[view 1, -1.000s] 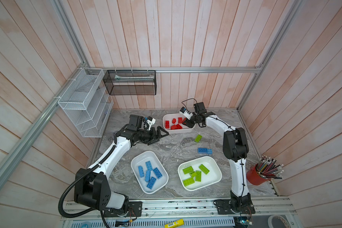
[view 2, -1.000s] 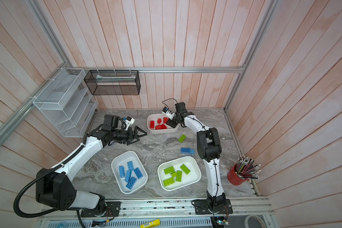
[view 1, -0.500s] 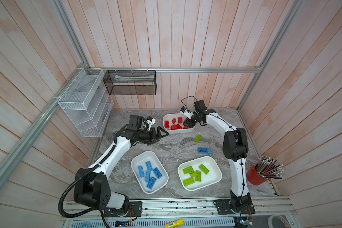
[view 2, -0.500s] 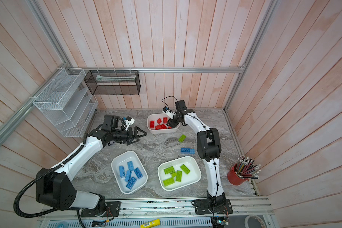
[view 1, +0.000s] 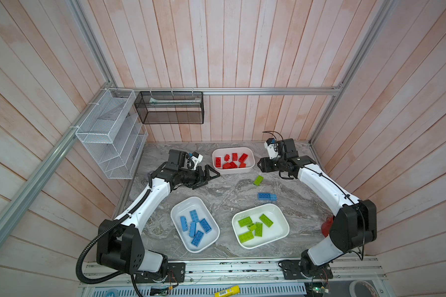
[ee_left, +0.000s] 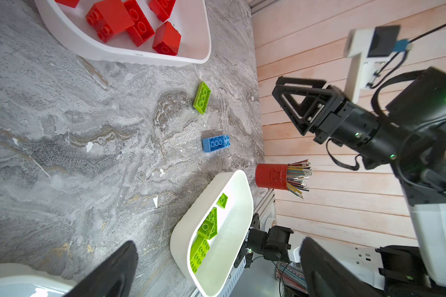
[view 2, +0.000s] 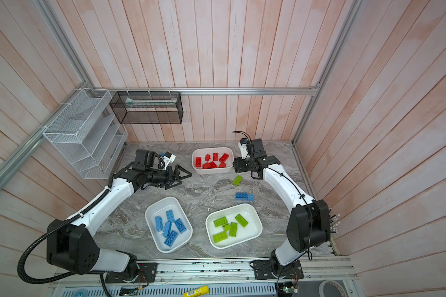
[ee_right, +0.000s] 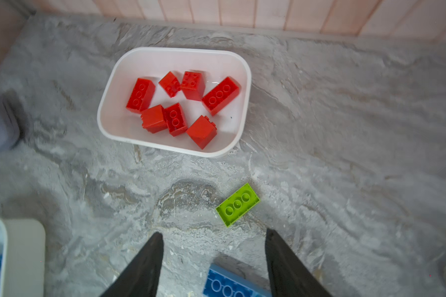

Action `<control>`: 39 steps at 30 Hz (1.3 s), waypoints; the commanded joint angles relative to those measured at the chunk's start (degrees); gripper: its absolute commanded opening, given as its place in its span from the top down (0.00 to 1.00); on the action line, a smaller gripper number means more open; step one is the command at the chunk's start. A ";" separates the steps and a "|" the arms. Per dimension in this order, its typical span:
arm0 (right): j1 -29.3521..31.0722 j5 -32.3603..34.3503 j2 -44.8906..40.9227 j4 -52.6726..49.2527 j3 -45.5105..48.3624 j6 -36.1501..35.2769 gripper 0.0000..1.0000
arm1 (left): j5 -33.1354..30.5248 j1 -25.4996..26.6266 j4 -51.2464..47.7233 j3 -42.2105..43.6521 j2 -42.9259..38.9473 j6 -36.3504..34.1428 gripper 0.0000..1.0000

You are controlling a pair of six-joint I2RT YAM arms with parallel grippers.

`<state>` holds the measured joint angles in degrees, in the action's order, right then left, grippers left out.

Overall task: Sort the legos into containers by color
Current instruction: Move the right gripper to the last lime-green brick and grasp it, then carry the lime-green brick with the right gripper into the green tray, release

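Can pass freely over bare worktop (view 1: 227, 190) between red tub (view 1: 252, 160), blue tub (view 1: 180, 208), green tub (view 1: 278, 235). Must clear only green brick (view 1: 258, 180) and two blue bricks (view 1: 267, 196), the blue ones touching. Tight by cup (ee_left: 271, 176) beside green tub.

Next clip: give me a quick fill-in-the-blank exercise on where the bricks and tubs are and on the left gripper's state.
The tub by the back wall holds only ____ bricks.
Exactly ____ bricks lie loose on the table, outside every tub.
The loose brick nearest the tub of green bricks is ____.
The left gripper is ____, not shut, and holds nothing.
Missing words: red; three; blue; open.
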<state>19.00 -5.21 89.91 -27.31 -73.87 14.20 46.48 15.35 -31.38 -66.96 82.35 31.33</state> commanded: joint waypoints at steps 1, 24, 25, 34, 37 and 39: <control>1.12 9.54 -0.33 2.05 3.59 25.12 0.38 | 1.22 -0.31 -1.05 -1.62 0.80 -1.64 0.00; 4.15 15.52 25.05 0.34 -6.44 37.28 0.37 | 1.86 -0.41 2.86 2.53 -1.02 -0.97 0.00; 4.11 15.85 25.91 -0.54 -6.96 37.22 0.38 | 1.85 -0.42 2.65 2.55 -1.06 -1.22 0.00; 4.86 20.28 29.60 -5.65 -9.12 36.19 0.51 | 1.94 -0.65 3.11 2.80 -0.76 -1.13 0.00; 5.08 21.46 29.72 -7.20 -8.70 36.19 0.57 | 1.95 -0.64 3.34 2.89 -0.91 -1.09 0.00; 5.20 22.22 29.06 -8.00 -7.97 36.28 0.62 | 2.01 -0.60 3.27 2.81 -0.81 -1.09 0.00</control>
<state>23.86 14.39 117.95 -30.63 -82.17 50.65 47.59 15.00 -29.45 -64.79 82.41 30.87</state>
